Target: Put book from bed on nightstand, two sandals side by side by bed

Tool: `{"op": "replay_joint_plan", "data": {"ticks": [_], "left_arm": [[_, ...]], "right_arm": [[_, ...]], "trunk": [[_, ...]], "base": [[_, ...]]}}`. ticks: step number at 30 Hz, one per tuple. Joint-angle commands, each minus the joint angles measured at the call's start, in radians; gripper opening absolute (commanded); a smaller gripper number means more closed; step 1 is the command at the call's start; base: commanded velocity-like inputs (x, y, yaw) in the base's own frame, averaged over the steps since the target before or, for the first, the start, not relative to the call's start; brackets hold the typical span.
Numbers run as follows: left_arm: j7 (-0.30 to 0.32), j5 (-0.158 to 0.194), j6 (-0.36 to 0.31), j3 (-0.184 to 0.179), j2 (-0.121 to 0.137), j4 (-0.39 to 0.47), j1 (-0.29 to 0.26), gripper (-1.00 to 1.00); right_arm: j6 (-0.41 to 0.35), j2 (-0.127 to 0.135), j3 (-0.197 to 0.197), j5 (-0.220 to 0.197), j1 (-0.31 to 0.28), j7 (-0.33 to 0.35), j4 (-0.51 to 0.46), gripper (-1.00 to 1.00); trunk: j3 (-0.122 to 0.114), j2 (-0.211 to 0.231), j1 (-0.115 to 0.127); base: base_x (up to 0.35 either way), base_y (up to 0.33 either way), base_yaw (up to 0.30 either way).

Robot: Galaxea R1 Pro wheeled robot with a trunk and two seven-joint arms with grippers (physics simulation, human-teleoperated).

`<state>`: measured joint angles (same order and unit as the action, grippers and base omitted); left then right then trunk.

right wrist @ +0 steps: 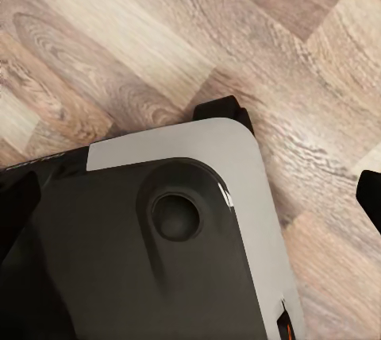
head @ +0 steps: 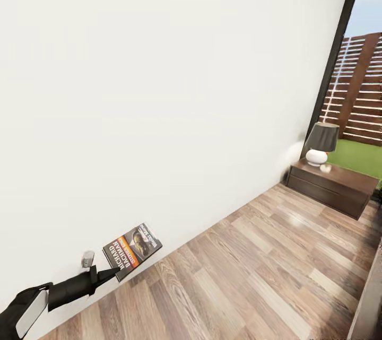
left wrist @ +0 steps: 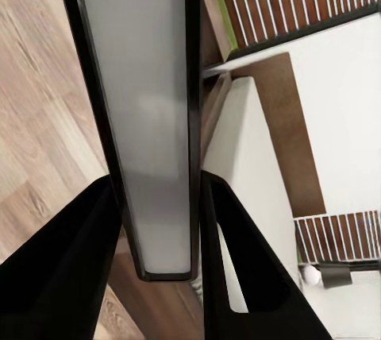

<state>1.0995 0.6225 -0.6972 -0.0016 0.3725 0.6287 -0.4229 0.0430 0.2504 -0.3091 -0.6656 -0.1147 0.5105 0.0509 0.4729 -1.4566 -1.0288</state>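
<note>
Low at the head view's left, the left gripper pinches the book by its edge, held in the air before the white wall above the wood-plank floor. A nightstand with a lamp stands far off by the window. Whether the right gripper's jaws are spread or together cannot be told.

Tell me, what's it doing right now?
Left gripper shut on small dark paperback book, held aloft. Dark brown wooden nightstand ahead by window. Right fingers unclear. Wood-plank floor between.
</note>
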Motion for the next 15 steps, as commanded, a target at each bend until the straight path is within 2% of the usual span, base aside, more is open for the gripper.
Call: {"op": "replay_joint_plan", "data": {"ticks": [1,15], "left_arm": [[0.001,0.008,-0.010,0.000,0.000,0.000,0.000,-1.00],[0.001,0.008,-0.009,0.000,0.000,0.000,-0.001,-1.00]], "right_arm": [[0.005,0.000,-0.008,-0.008,-0.002,0.006,0.004,1.00],[0.005,0.000,-0.010,-0.008,-0.002,0.006,0.004,1.00]], "trunk": [[0.001,-0.001,0.000],[0.001,-0.001,0.000]], "base": [[0.099,0.109,-0.171],[0.098,0.109,-0.171]]}}
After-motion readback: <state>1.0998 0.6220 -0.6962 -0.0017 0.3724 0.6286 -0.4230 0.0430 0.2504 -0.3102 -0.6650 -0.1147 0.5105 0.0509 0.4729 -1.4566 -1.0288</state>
